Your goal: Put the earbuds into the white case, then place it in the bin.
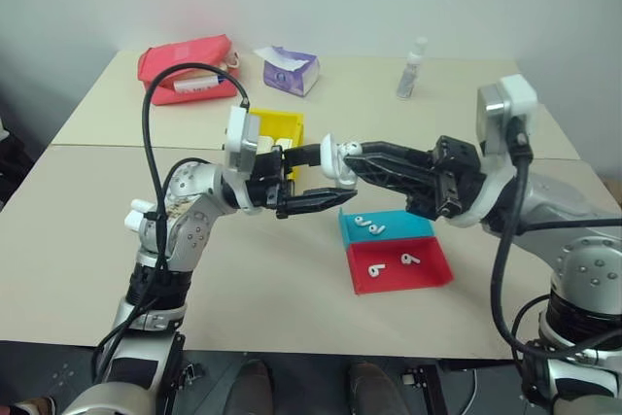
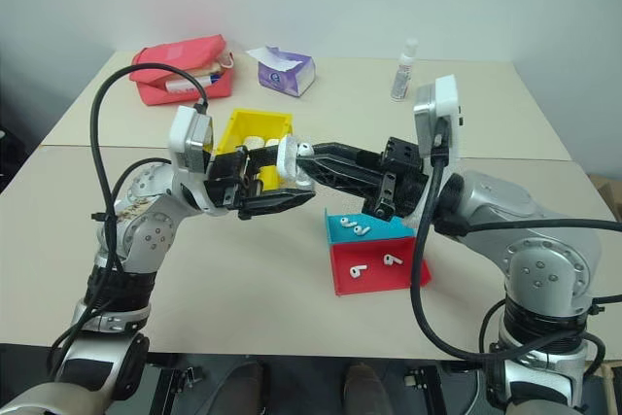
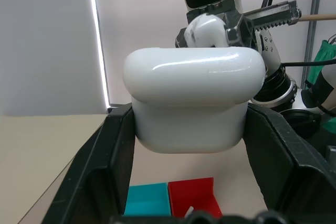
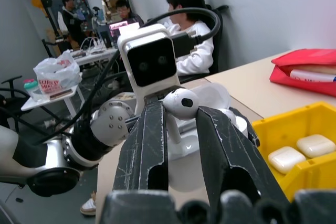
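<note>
My left gripper point(image 3: 191, 129) is shut on the white case point(image 3: 194, 98), held up over the table's middle, in front of the bin point(image 1: 277, 128). In the right wrist view the case's lid stands open. My right gripper point(image 4: 181, 114) is shut on one earbud point(image 4: 180, 103), which it holds right at the top of the case point(image 1: 328, 155), stem pointing toward it. Two more earbuds point(image 1: 369, 224) lie in the teal tray point(image 1: 413, 225). Another two earbuds point(image 1: 394, 264) lie in the red tray point(image 1: 428, 277). The yellow bin point(image 4: 294, 124) holds two closed white cases point(image 4: 299, 151).
A red pouch point(image 1: 190, 67), a purple tissue pack point(image 1: 289, 70) and a small clear bottle point(image 1: 413, 67) stand along the table's far side. The two trays sit below my right arm near the front edge. People sit at desks beyond the table in the right wrist view.
</note>
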{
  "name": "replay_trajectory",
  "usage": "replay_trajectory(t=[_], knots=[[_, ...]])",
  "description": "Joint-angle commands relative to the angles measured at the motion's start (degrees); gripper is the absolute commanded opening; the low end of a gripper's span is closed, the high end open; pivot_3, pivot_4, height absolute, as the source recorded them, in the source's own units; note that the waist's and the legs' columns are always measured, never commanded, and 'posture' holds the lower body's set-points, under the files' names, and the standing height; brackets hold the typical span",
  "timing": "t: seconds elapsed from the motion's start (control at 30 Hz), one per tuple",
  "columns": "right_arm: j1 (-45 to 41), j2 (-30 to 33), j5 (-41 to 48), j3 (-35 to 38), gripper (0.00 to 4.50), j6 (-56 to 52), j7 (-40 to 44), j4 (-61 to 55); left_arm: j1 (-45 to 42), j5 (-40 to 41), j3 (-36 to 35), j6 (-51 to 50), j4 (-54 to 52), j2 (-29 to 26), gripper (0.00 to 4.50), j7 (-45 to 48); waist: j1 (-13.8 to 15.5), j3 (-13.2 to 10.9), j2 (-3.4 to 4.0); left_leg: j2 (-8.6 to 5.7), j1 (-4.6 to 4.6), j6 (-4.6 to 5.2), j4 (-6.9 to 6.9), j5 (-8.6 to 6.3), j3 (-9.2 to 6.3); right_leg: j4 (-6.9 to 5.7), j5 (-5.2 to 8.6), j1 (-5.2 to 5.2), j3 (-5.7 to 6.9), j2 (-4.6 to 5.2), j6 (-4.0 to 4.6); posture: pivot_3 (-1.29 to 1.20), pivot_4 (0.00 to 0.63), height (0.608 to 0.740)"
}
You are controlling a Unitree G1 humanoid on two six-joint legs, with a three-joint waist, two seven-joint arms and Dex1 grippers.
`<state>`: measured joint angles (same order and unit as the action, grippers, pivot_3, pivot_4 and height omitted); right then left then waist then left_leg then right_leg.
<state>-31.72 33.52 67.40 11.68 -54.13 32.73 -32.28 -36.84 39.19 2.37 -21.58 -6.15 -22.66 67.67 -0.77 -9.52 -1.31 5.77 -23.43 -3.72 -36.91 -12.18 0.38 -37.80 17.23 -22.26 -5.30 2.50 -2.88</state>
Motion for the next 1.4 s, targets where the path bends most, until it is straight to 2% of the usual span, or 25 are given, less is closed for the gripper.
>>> replay_trajectory(t=[0.03, 0.2, 0.4, 0.8, 0.9, 1.0, 1.1, 1.27, 1.4], knots=[[0.36, 1.89, -2.27, -0.99, 0.6, 2.87, 2.35, -2.24, -1.34, 0.6, -0.79, 0.01, -2.56, -0.3, 2.78, -0.49, 0.0, 0.0, 0.0, 0.0, 0.0, 0.0, 0.0, 0.0, 0.0, 0.0, 0.0, -0.01, 0.0, 0.0, 0.0, 0.0, 0.15, 0.74], [0.69, 3.34, -4.68, -2.86, 0.6, 4.45, 3.99, -1.85, -1.31, 0.5, -0.81, 0.01, -2.73, -0.16, 2.78, -0.78, -0.01, 0.0, 0.0, 0.0, 0.0, 0.0, 0.0, 0.0, -0.01, 0.01, 0.0, -0.01, 0.01, 0.0, 0.0, 0.0, 0.15, 0.74], [0.63, 4.99, -6.08, -3.54, 2.54, 5.24, 5.9, -1.6, -1.42, 0.41, -0.81, 0.11, -2.75, -0.07, 2.78, -0.83, 0.0, 0.0, 0.0, 0.0, -0.01, 0.0, 0.01, 0.0, -0.01, 0.04, 0.0, -0.01, 0.01, 0.0, 0.0, 0.0, 0.15, 0.74], [3.32, 7.9, -3.97, 0.03, 2.54, 8.02, 11.0, -2.12, -1.67, -1.65, 0.37, 1.27, 0.44, 1.34, 2.78, -0.68, 0.09, 0.0, 0.0, 0.0, -0.07, 0.02, 0.02, -0.01, -0.03, 0.13, 0.0, 0.0, 0.05, 0.0, 0.0, 0.0, 0.15, 0.74], [2.73, 8.54, -5.56, 0.35, 2.02, 8.99, 11.24, -1.29, -1.67, -4.75, 2.04, 2.5, 2.7, 2.15, 2.78, -1.76, 0.09, 0.0, 0.0, 0.0, -0.06, 0.02, 0.01, -0.01, -0.04, 0.12, 0.0, 0.0, 0.06, 0.0, 0.0, 0.0, 0.15, 0.74], [0.73, 9.95, -7.48, 0.16, 1.02, 10.06, 12.49, -0.57, -1.26, -9.3, 3.62, 5.32, 4.2, 3.58, 2.78, -4.62, 0.1, 0.0, 0.0, 0.0, -0.06, 0.02, 0.01, -0.01, -0.03, 0.13, 0.0, 0.0, 0.05, 0.0, 0.0, 0.0, 0.15, 0.74], [-2.55, 12.16, -11.64, -2.68, 0.02, 10.84, 14.49, -0.28, -0.93, -9.61, 4.08, 5.77, 4.08, 4.41, 2.78, -4.4, 0.07, 0.0, 0.0, -0.01, -0.1, 0.02, 0.02, -0.01, -0.04, 0.16, 0.0, -0.02, 0.06, 0.0, 0.0, 0.0, 0.15, 0.74], [-13.25, 15.06, -21.09, -12.54, 0.02, 11.92, 19.29, 1.25, -1.13, -10.0, 5.52, 6.34, 4.27, 4.82, 2.78, -2.12, -0.19, -0.01, 0.03, 0.0, -0.07, 0.05, 0.04, -0.03, -0.02, 0.14, 0.0, -0.05, 0.02, -0.01, 0.0, 0.0, 0.15, 0.74], [-23.94, 14.94, -26.56, -20.48, 0.02, 8.37, 21.51, 5.02, -1.79, -10.38, 6.18, 7.26, 5.2, 5.16, 2.78, -0.9, -0.05, -0.01, 0.05, 0.0, -0.09, 0.05, 0.04, -0.03, 0.0, 0.14, 0.0, -0.1, 0.02, 0.0, 0.0, 0.0, 0.15, 0.74]])
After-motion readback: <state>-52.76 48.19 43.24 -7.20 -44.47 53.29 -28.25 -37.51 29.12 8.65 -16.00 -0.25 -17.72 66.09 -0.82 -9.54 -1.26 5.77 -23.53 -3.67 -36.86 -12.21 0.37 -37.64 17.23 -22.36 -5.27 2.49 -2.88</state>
